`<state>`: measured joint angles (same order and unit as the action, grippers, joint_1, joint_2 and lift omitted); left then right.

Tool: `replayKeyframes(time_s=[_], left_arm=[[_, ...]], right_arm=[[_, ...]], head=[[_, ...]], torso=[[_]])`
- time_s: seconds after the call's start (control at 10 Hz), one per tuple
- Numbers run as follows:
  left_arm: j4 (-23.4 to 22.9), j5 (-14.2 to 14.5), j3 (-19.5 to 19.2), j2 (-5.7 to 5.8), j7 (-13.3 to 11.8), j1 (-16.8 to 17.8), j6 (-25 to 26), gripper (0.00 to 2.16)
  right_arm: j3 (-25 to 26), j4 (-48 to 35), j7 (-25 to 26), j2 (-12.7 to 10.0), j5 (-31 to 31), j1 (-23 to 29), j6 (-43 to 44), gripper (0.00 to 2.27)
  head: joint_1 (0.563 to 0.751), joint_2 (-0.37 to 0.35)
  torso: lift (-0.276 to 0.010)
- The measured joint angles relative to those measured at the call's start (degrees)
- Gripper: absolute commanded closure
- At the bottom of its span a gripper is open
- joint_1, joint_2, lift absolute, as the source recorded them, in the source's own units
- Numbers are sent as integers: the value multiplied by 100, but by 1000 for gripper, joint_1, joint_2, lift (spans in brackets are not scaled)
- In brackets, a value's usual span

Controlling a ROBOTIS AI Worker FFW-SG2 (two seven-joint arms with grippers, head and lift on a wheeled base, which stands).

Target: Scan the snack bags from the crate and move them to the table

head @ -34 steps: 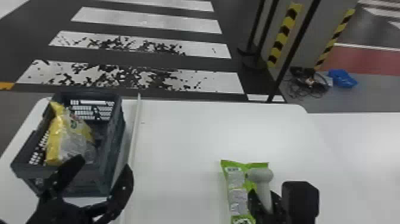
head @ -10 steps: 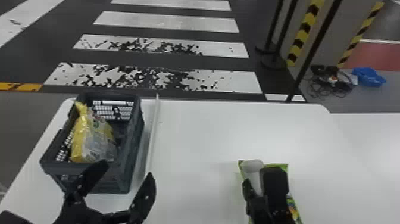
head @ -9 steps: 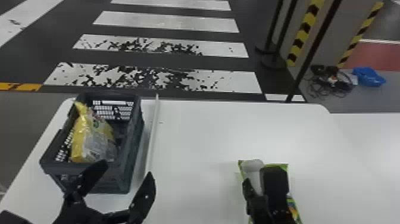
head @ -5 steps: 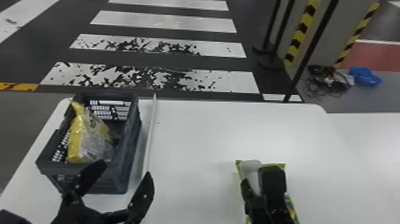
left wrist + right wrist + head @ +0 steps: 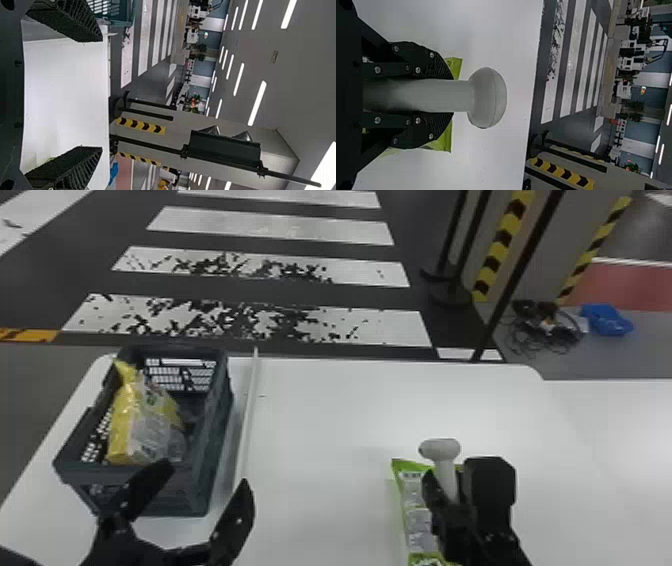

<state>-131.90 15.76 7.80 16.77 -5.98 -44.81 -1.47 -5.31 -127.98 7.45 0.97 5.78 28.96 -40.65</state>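
L pincer (image 5: 206, 475): my fingers wide open, nr crate (image 5: 215, 440)
R pincer (image 5: 448, 477): I'm gripping gray scanner (image 5: 440, 450)
Green bag (image 5: 419, 515): on bench (image 5: 325, 415), under scanner
Yellow bag (image 5: 145, 425): in crate

Bright ceiling strips (image 5: 257, 103) overhead; pale glare on white table (image 5: 350, 415); faint shadow beside crate (image 5: 215, 440).

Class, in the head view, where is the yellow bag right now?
In the head view, the yellow bag is on the left, inside the dark crate toward its left wall, just beyond the left gripper.
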Motion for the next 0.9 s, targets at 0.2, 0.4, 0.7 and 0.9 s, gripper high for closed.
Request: replayKeyframes(time_s=[0.2,0.4,0.7,0.9], left_arm=[[-3,-2,3,2,-7,-4,-9,9],[-19,-3,10,7,-19,-17,-15,9],[-23,-10,11,36,-34,-59,-16,9],[-25,-32,13,23,-33,-105,-18,9]], right_arm=[[582,-165,-195,21,-278,82,-34,2243],[1265,-172,-637,84,-558,74,-196,2243],[2466,162,-1372,254,-1181,-117,-273,2243],[2864,660,-1501,635,-1455,-265,-308,2243]], head=[[695,-194],[695,-254],[695,-350],[695,-350]], torso=[[-95],[-95],[-95],[-95]])
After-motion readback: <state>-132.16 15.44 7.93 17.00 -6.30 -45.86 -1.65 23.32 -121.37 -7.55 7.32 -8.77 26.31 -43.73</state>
